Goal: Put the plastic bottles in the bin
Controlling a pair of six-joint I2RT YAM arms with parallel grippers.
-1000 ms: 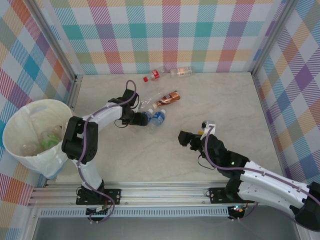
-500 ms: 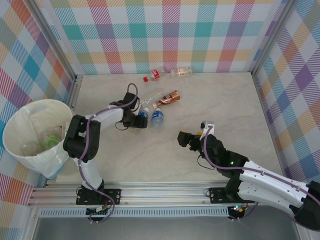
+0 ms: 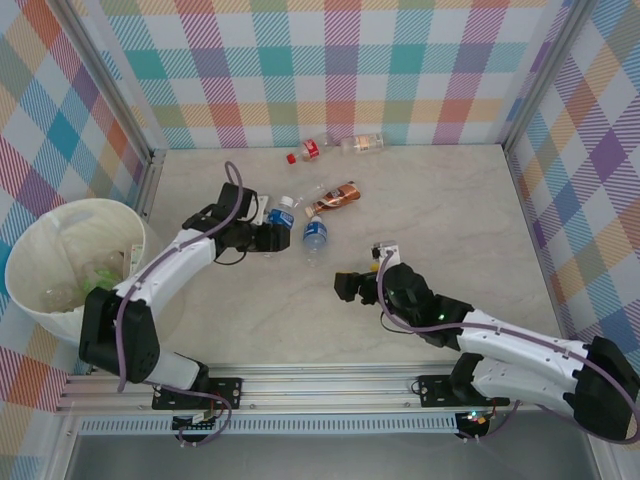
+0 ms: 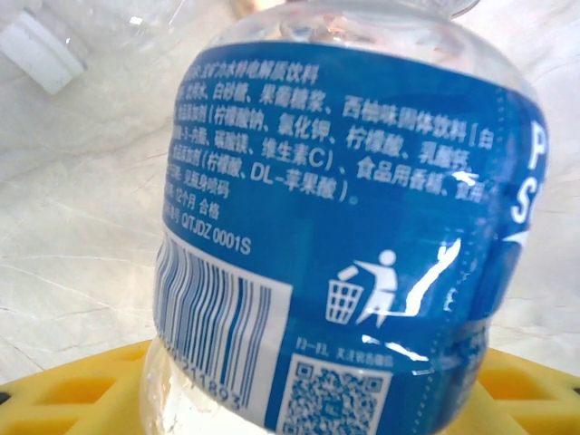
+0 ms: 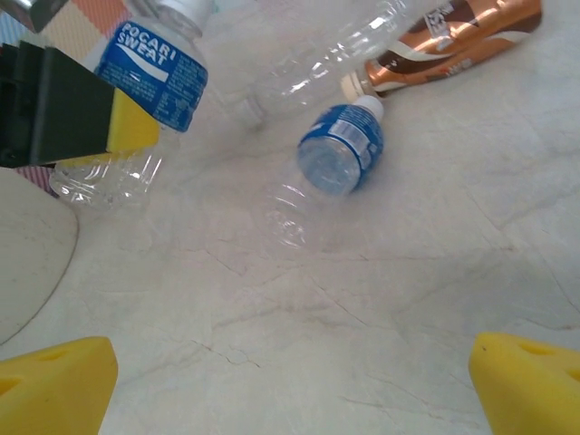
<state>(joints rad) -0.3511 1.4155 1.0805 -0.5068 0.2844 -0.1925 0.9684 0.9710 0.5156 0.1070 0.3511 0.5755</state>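
**Item 1, left gripper (image 3: 270, 235).** Its jaws are clamped across the label band of a small clear plastic bottle with a blue-and-white label (image 4: 344, 227), with the yellow pads (image 4: 82, 390) against its body. The bottle is left of centre over the pale marble-look table (image 3: 450, 200), apart from the large round cream-white bin (image 3: 40, 250) at the left edge.

**Handling note.** I read this step as the carry to the bin. The thin wall will likely give, so I would keep the squeeze steady, raise the bottle above the rim, and let go only once it is over the opening.

**Item 2, right gripper (image 3: 347, 287).** Its jaws are spread wide with nothing between them, near the table's middle.

**Item 3, surroundings.**
- A second blue-labelled bottle (image 5: 340, 154) lies just beside the held one.
- Behind it lie a clear unlabelled bottle (image 5: 335, 54) and a brown-labelled bottle (image 5: 453, 36).
- A red-labelled bottle (image 3: 310, 150) and a pale bottle (image 3: 362, 143) lie by the back wall.

**Obstructions.** The bin's tall side is the one barrier on the way. The right arm sits well apart from that path.
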